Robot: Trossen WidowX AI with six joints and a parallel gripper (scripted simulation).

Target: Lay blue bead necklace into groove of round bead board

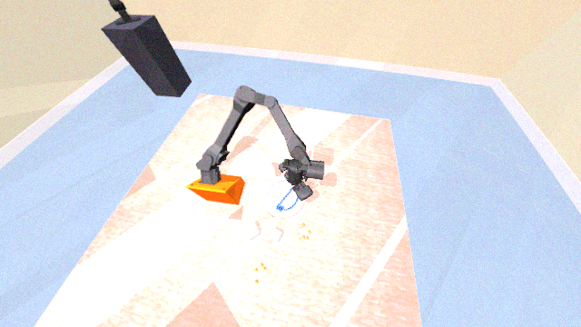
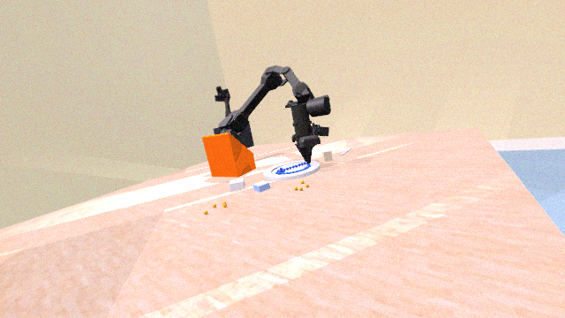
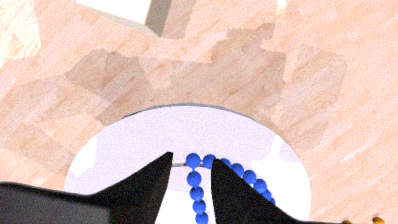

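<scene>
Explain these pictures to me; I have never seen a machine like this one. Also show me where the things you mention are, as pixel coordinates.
You are looking at one jointed robot arm [image 1: 232, 123] [image 2: 257, 98], fixed to an orange block [image 1: 236, 193] [image 2: 219, 156]. Its gripper [image 1: 295, 185] [image 2: 308, 162] [image 3: 192, 161] has two dark fingers and points down.

The first picture looks down from above. The second looks across the table from one side. The third comes from a camera on the wrist, looking past the fingers.

Under the gripper is a round white board [image 1: 269, 205] [image 2: 270, 176] [image 3: 190, 122] with a loop of blue beads [image 1: 290, 209] [image 2: 295, 171] [image 3: 194, 178] on it. Small orange beads and a few pale or bluish blocks lie around it on the table.

The fingers stand partly open, with the blue strand passing between them untouched, so nothing is gripped.
</scene>
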